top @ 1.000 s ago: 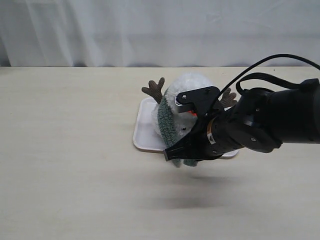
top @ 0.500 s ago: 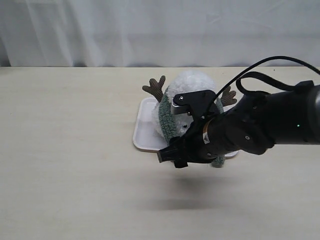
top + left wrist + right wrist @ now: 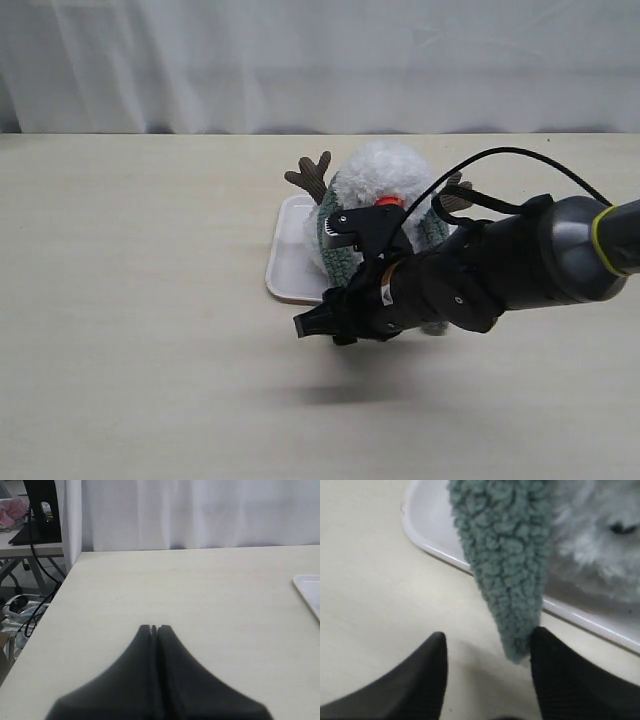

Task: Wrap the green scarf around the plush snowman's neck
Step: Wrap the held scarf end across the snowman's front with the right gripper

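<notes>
The right gripper (image 3: 489,645) stands with its two black fingers apart and nothing clamped between them. In the right wrist view the rounded tip of the green scarf (image 3: 505,555) hangs into the gap, just beside the inner face of one finger (image 3: 560,680); whether it touches that finger cannot be told. The other finger is well clear of it, over bare table.

From that tip the scarf's long axis runs straight away from the gripper. The strip widens as it goes, crosses the rim of the white tray (image 3: 430,540) and lies against the plush snowman (image 3: 590,540), whose white fur and one small black button (image 3: 622,528) show beside it.

In the exterior view the right gripper hovers at the near edge of the tray, and its arm covers the lower part of the plush. The scarf shows as a green band on both sides of the snowman below the head ball. On the left of that view it runs downward along the body toward the near rim of the tray. The neck itself is hidden.

The snowman sits on the tray, near the middle of the table. Its orange nose (image 3: 388,202) points toward the camera and the gripper. The brown twig arms (image 3: 310,178) stick up and outward on either side.

The left gripper (image 3: 154,628) has its fingers pressed together, empty, over bare table (image 3: 200,595), well apart from the tray.
</notes>
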Controlling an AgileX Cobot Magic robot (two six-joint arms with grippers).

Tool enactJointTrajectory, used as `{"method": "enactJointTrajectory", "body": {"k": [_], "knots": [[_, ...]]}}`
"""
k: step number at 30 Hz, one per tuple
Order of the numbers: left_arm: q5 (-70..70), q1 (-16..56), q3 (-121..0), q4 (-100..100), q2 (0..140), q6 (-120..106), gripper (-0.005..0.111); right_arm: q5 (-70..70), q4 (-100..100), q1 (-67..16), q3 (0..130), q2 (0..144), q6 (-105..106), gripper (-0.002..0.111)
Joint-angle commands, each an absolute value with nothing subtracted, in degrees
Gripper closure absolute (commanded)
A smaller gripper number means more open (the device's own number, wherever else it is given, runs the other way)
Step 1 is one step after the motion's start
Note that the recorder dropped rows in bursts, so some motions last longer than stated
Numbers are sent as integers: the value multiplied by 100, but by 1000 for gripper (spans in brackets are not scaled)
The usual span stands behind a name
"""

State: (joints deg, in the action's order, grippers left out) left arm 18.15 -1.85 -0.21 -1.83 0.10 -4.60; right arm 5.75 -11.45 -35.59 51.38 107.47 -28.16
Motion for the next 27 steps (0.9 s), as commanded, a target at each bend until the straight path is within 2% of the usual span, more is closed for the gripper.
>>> {"method": "enactJointTrajectory", "body": {"k": [1, 3, 4, 8, 15, 19, 22, 27], "knots": [[1764, -195, 0, -225, 0, -440, 107, 431, -1347, -3545, 5118, 10751, -2619, 86], [1764, -195, 0, -225, 0, -440, 107, 456, -1581, -3545, 5118, 10751, -2613, 101], [1764, -195, 0, -225, 0, -440, 107, 456, -1615, -3545, 5118, 10751, -2613, 104], [1764, -195, 0, -225, 0, -440, 107, 622, -1615, -3545, 5118, 10751, -2613, 104], [1764, -195, 0, -225, 0, -440, 107, 1704, -1912, -3545, 5245, 10318, -2613, 104], [1764, -195, 0, -225, 0, -440, 107, 1743, -1705, -3545, 5245, 10085, -2613, 104], [1764, -195, 0, -225, 0, -440, 107, 1743, -1435, -3545, 5245, 10111, -2610, 93], [1764, -195, 0, -225, 0, -440, 107, 1580, -1214, -3545, 5245, 10249, -2610, 57]]}}
